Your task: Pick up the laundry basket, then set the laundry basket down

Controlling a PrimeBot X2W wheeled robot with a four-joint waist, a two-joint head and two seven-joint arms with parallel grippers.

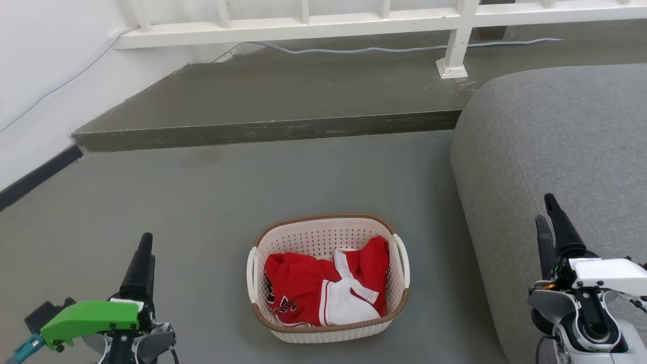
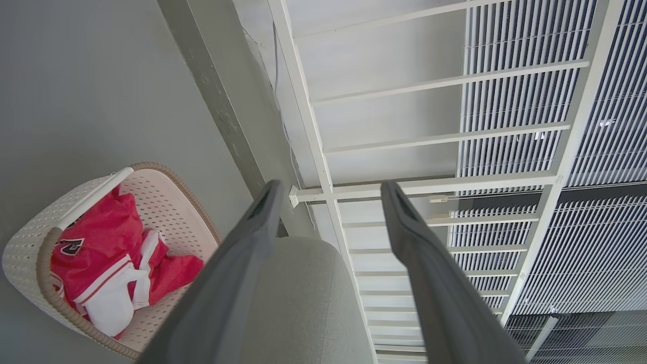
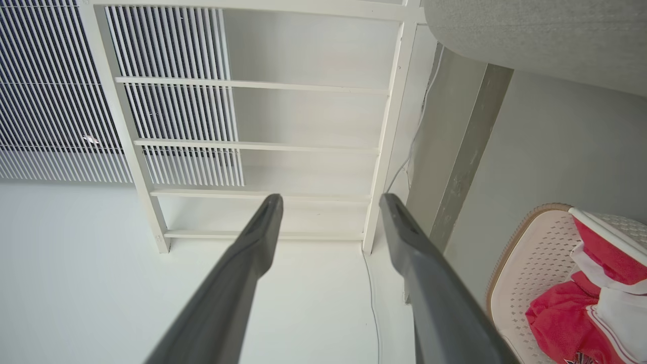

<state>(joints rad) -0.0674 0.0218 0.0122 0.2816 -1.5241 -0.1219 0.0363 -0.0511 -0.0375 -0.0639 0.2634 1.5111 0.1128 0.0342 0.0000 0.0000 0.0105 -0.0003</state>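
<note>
The laundry basket (image 1: 323,235) stands on the grey floor, low in the middle of the head view: cream perforated plastic, brown woven-look rim, a white handle on each side. A red and white garment (image 1: 313,288) lies inside it. My left gripper (image 1: 148,247) is to the basket's left, my right gripper (image 1: 544,208) to its right beside the sofa; both are apart from the basket. In the left wrist view my left gripper (image 2: 331,187) is open and empty, the basket (image 2: 169,202) at lower left. My right gripper (image 3: 331,198) is open too, with the basket (image 3: 530,253) at lower right.
A grey upholstered sofa (image 1: 556,141) fills the right side, close to the basket. Beyond the basket a raised concrete step (image 1: 263,129) crosses the floor, with a white railing (image 1: 303,25), its post (image 1: 454,55) and a cable (image 1: 354,49) on it. A white wall (image 1: 30,76) runs along the left.
</note>
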